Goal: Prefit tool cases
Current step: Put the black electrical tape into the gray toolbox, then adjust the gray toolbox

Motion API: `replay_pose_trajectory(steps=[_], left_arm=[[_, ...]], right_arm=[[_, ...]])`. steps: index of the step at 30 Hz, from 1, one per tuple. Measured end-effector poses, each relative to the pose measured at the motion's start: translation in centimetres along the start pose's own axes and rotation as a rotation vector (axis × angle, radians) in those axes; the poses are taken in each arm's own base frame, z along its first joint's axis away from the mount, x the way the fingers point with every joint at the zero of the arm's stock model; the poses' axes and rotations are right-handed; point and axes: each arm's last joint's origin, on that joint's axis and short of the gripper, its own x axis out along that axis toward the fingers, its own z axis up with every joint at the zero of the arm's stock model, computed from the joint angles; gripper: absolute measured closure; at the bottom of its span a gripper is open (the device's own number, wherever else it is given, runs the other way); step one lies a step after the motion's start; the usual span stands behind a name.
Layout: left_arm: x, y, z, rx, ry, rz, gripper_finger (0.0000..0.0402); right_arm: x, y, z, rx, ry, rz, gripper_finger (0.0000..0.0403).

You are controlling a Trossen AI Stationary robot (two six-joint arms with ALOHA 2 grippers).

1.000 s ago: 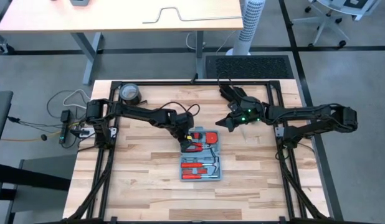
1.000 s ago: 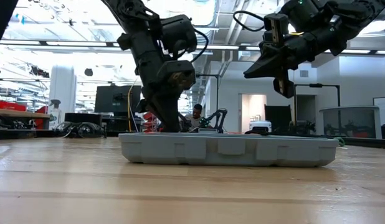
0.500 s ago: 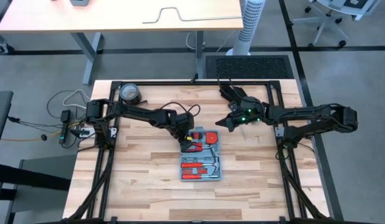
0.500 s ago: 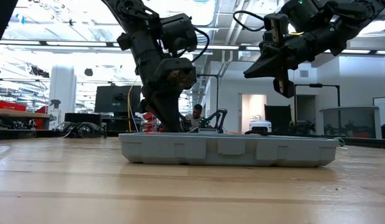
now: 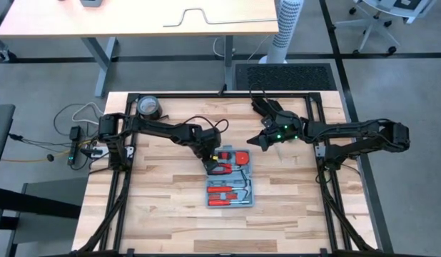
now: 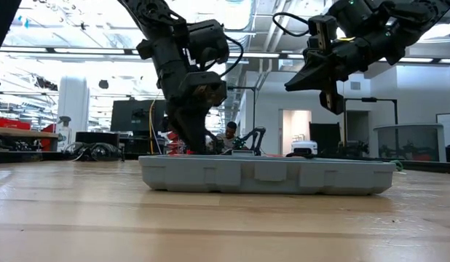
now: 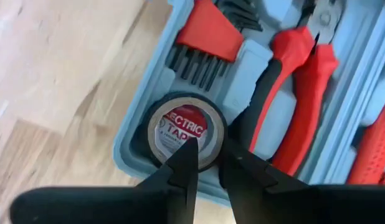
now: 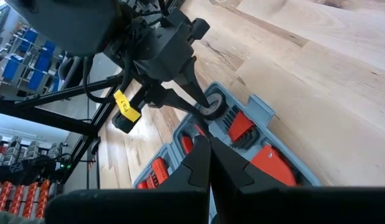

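Observation:
The light-blue tool case [image 5: 230,178] lies open and flat on the wooden table, with red-handled tools in its slots. In the low view it is a long grey tray [image 6: 267,175]. A black roll of electrical tape [image 7: 180,121] with a red label in its core lies in the round slot at the case's far left corner. My left gripper [image 5: 214,155] comes down on this roll. My right gripper [image 5: 257,141] hangs shut in the air, to the right of the case's far end, holding nothing. My left gripper straddles the roll's wall [image 7: 212,148] on one side of the ring. One finger [image 7: 187,163] reaches into the core hole and the other [image 7: 242,167] stands outside the roll. The fingers come from above, slanting down. The roll lies flat in its slot in the case.
Red pliers [image 7: 298,93] and a red holder of hex keys [image 7: 208,37] sit in slots beside the roll. A round dark object [image 5: 149,107] stands at the table's far left corner. Black frame rails [image 5: 120,193] run along both sides.
My left gripper has shifted slightly toward the table's left edge over the case's far left corner. The case has stayed where it was.

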Motion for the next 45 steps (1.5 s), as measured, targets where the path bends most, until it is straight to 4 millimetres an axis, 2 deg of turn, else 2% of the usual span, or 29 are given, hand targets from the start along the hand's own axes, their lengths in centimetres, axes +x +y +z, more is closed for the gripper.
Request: replay_pose_trajectory(steps=[4, 20, 31, 34, 37, 40, 45], left_arm=[[-0.1, 0.2, -0.5, 0.022, 0.04, 0.051, 0.0334], [-0.3, 0.1, -0.3, 0.019, 0.031, 0.027, 0.0334], [-1.7, -0.7, 0.9, 0.025, 0.006, 0.008, 0.0334], [-2.5, -1.0, 1.3, 0.012, -0.1, -0.058, 0.0334], [-3.5, -1.1, 1.4, -0.043, -0.24, -0.199, 0.0336], [-4.5, -0.4, 0.7, -0.145, -0.363, -0.333, 0.0344], [-4.5, 1.3, -1.6, -0.339, -0.555, -0.54, 0.036]], right_arm=[[0.0, 0.0, 0.0, 0.0, 0.0, 0.0, 0.0391], [0.0, 0.0, 0.0, -0.002, -0.015, -0.015, 0.0391], [0.0, 0.0, 0.0, -0.003, -0.016, -0.016, 0.0391], [0.0, 0.0, 0.0, 0.007, -0.017, -0.015, 0.0391], [0.1, 0.1, -0.1, 0.01, -0.013, -0.009, 0.0391], [0.1, 0.4, -0.3, 0.004, -0.006, 0.001, 0.0391], [0.2, 0.8, -0.4, -0.008, -0.025, 0.004, 0.0391]])
